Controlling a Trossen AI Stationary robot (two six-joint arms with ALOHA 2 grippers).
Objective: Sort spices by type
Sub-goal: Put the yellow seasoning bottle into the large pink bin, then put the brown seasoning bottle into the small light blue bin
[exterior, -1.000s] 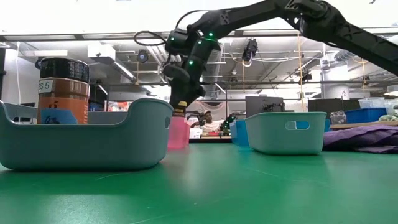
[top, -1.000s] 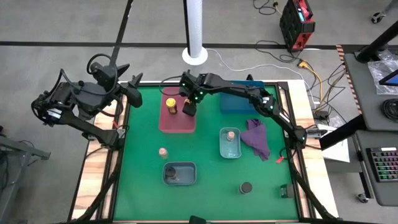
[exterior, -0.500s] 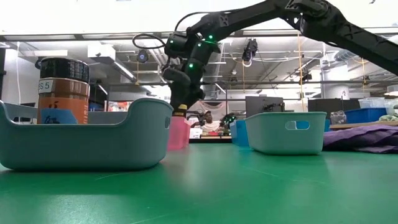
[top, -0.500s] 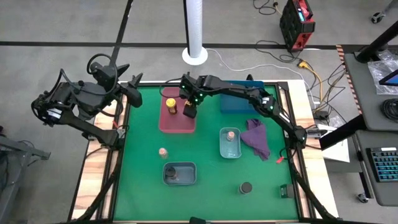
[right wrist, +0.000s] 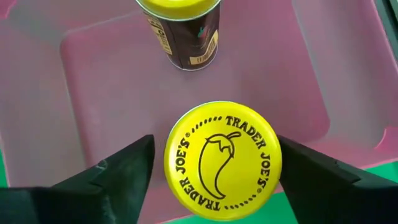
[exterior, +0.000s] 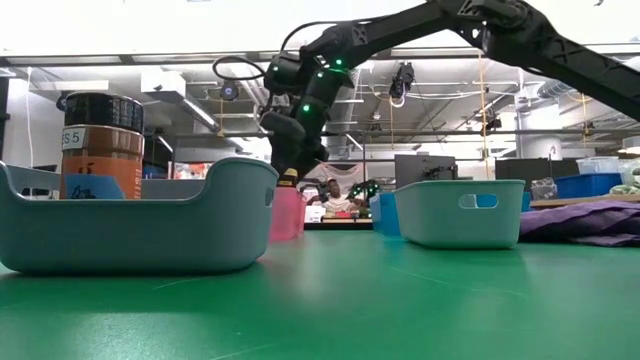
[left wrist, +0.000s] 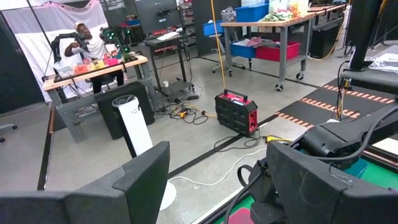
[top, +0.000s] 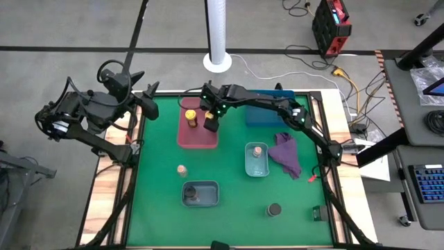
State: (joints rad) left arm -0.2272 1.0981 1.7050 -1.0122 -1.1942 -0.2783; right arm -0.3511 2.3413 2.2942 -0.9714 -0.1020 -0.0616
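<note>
My right gripper [top: 210, 123] is open above the pink tray [top: 198, 139]. Its fingers stand on either side of a yellow-lidded jar [right wrist: 222, 160], which stands upright on the tray floor. The second yellow-lidded jar [top: 191, 117] stands beside it in the same tray. One tiny pinkish-tan jar [top: 182, 169] is on the green mat and another [top: 257, 150] is in the pale tray. One dark-lidded jar [exterior: 100, 145] sits in the grey tray and another [top: 275, 209] on the mat. The slim dark jars are out of view. My left gripper [left wrist: 217, 193] waits open off the table's far left corner. My right gripper comes at the yellow-lidded jar from above, pointing down. A gap shows between one finger [right wrist: 124, 174] and the lid [right wrist: 180, 155]. The other finger [right wrist: 311, 177] lies right at the lid's edge, and I cannot tell whether it touches.
A blue tray [top: 267, 114] lies at the far edge under the right arm. A purple cloth [top: 286, 154] lies right of the pale tray [top: 248, 165]. The grey tray [top: 211, 198] is near the front. Open green mat lies at the left and the near side.
The right gripper has sunk a little over the pink tray, staying above the same jar. Nothing else has moved.
</note>
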